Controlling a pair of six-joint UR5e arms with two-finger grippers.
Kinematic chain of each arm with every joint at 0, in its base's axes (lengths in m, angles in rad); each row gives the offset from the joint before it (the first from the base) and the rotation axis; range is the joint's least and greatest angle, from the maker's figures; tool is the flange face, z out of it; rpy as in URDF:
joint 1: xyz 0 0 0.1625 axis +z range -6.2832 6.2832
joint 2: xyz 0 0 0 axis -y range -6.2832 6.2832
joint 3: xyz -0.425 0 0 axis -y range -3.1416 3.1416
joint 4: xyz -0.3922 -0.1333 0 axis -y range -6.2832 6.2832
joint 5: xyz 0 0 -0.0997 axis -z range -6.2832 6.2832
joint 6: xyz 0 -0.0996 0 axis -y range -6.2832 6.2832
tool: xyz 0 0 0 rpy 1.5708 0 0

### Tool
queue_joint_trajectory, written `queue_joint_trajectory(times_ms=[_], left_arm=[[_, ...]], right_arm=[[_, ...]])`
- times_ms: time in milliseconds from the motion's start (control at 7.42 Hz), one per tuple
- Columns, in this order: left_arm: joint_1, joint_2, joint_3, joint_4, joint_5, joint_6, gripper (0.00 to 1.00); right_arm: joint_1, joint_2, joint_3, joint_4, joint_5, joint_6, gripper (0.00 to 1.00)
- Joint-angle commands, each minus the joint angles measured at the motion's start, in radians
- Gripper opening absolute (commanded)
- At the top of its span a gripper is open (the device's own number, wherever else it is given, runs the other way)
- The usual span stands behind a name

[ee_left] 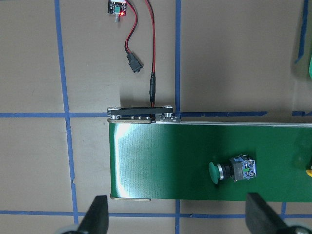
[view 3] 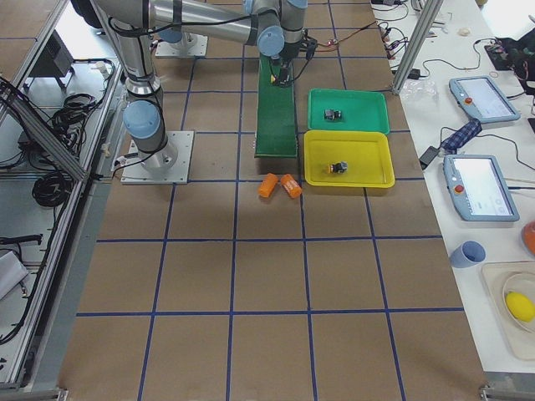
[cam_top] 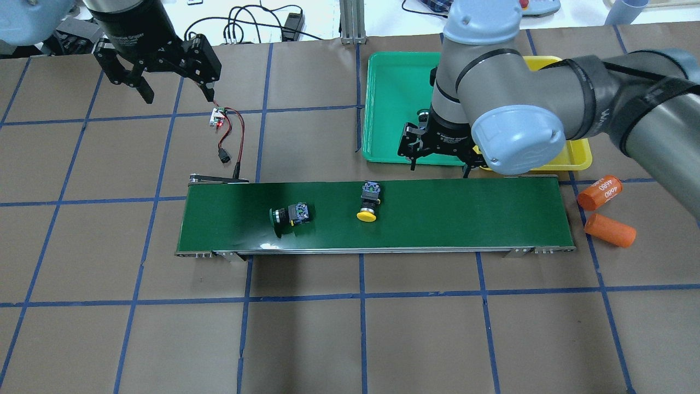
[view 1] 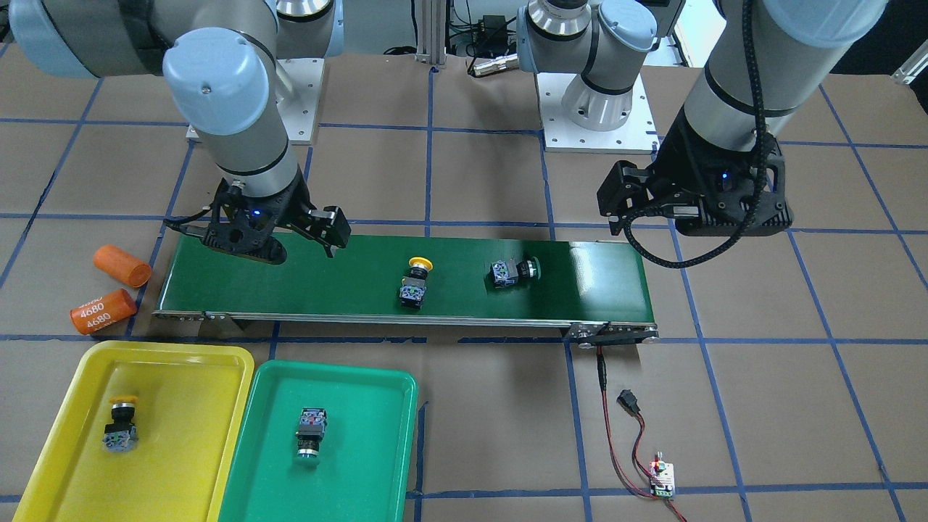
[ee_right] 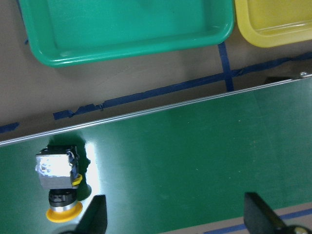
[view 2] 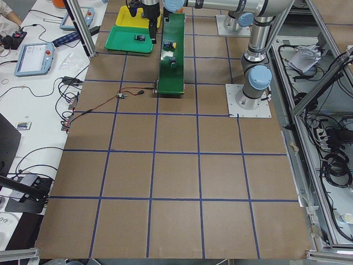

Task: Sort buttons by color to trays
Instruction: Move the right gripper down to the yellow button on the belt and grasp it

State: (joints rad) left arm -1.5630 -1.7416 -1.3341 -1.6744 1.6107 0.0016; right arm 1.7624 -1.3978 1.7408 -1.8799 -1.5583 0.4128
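Two buttons lie on the dark-green belt: a yellow-capped one (cam_top: 369, 201) (ee_right: 59, 183) and a green-capped one (cam_top: 290, 215) (ee_left: 234, 171). Another yellow button (view 1: 121, 428) rests in the yellow tray (view 1: 210, 406), and another green button (view 1: 310, 433) in the green tray (view 1: 377, 449). My right gripper (cam_top: 440, 165) hangs open and empty over the belt between its yellow button and the end by the orange cylinders, with the yellow button at the left of its wrist view. My left gripper (cam_top: 172, 93) is open and empty, high above the belt's other end.
The conveyor belt (view 1: 290, 290) runs across the middle of the table. Two orange cylinders (view 1: 122, 264) (view 1: 104, 310), one marked 4680, lie off its end near the yellow tray. A small circuit board (view 1: 661, 478) with red and black wires sits near the other end.
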Motion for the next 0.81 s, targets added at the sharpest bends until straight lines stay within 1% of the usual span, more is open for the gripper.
queue_joint_trajectory(times_ms=[0,270,405,539,674], left_arm=[[0.0,0.001,0.001,0.001,0.0,0.0,1.0],[0.0,0.004,0.0,0.001,0.0,0.0,1.0],[0.0,0.005,-0.02,0.001,0.0,0.0,1.0],[0.0,0.005,-0.004,-0.001,0.0,0.0,1.0],[0.004,0.004,-0.002,0.001,0.0,0.0,1.0]], right_arm=[[0.037,0.037,0.011,-0.051,0.0,0.03,1.0],[0.043,0.062,0.013,-0.051,0.003,0.032,1.0],[0.064,0.089,0.013,-0.08,0.001,0.032,1.0],[0.087,0.124,0.013,-0.122,-0.005,0.044,1.0],[0.094,0.141,0.013,-0.123,-0.003,0.049,1.0]])
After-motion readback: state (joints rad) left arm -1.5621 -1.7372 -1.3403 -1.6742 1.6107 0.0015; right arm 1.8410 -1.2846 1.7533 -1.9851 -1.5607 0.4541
